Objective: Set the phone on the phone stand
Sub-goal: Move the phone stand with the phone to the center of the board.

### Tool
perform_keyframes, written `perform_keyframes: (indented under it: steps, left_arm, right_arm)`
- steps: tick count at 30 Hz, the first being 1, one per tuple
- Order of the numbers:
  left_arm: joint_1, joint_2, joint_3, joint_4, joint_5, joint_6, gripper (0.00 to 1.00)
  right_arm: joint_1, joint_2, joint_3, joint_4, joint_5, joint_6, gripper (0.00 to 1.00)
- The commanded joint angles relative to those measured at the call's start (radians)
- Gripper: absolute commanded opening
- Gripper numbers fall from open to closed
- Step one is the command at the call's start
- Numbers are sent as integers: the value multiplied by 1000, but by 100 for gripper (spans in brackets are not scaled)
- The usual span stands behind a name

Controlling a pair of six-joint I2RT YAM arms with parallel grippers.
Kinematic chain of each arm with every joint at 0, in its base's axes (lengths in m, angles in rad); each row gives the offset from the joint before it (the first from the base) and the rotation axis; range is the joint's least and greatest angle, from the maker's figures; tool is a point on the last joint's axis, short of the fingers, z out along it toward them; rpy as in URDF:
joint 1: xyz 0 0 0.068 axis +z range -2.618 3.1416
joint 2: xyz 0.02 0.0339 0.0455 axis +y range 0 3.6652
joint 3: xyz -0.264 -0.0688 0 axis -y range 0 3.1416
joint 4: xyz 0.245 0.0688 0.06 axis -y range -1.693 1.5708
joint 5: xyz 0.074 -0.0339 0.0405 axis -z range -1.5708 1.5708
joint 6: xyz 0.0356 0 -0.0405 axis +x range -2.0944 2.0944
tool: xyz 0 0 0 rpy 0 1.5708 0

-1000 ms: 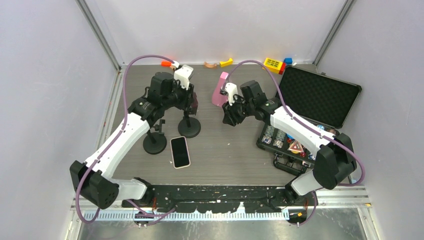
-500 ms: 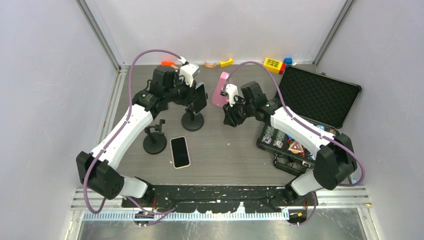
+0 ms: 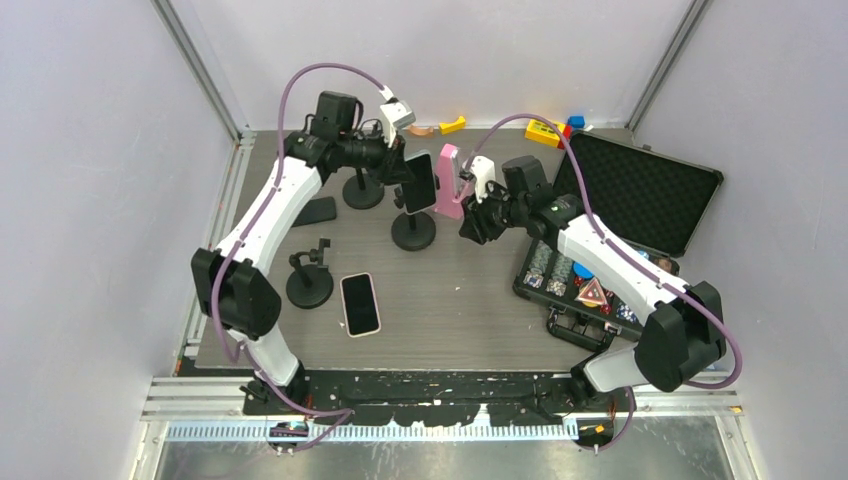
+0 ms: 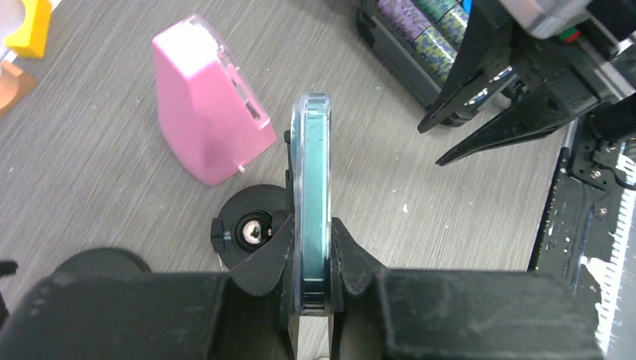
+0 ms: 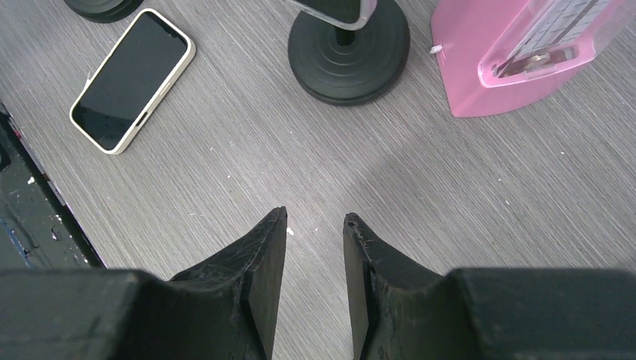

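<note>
Teal along its rim, the phone [image 4: 311, 165] is standing upright and edge-on in the left gripper [image 4: 311, 234]. The jaws are pressing shut on its two flat faces near the upper end, so its long axis is running down out of the pincer. The stand [image 3: 413, 233] is sitting right beneath it, near the middle of the table. In the left wrist view its round base is peeking out just left of the phone's edge. I cannot tell whether the phone's lower edge is already seating in the cradle. The coming move is likely turning on that vertical line-up, with the phone staying over the post as both are shifting together. The right gripper [image 5: 315, 219] is hovering empty with its jaws a little apart, just right of the stand and near the pink block [image 4: 210, 112]. The left arm is the one carrying the load. A cream phone [image 5: 131, 79] is lying flat toward the front edge, well apart from both pincers.
</note>
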Motion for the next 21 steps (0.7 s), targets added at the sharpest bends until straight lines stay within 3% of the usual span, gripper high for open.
perform_keyframes:
  steps: [1,12,21]
  left_arm:
    - [12,56,206,-44,205,142,0]
    - [13,230,475,-279,202,350,0]
    - [24,315,583,-393,265,463,0]
  right_arm:
    - [-14,-45,-2,39,-27,-10,39]
    - [-33,-53,-10,47,-42,-8,39]
    - [-36,-52,-13,49,-50,-7,39]
